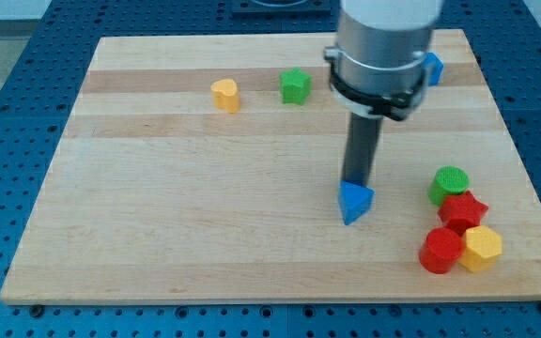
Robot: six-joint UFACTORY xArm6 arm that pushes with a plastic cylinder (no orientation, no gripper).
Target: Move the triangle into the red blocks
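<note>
The blue triangle (354, 202) lies on the wooden board, right of centre and low in the view. My tip (356, 182) stands right at its upper edge, touching it. The red star block (463, 210) and the red cylinder block (440, 251) sit at the board's lower right, well to the triangle's right.
A green cylinder (451, 184) sits just above the red star and a yellow hexagon (483, 248) right of the red cylinder. A yellow block (224, 95) and a green block (295, 85) lie near the top. A blue block (434, 68) is partly hidden behind the arm.
</note>
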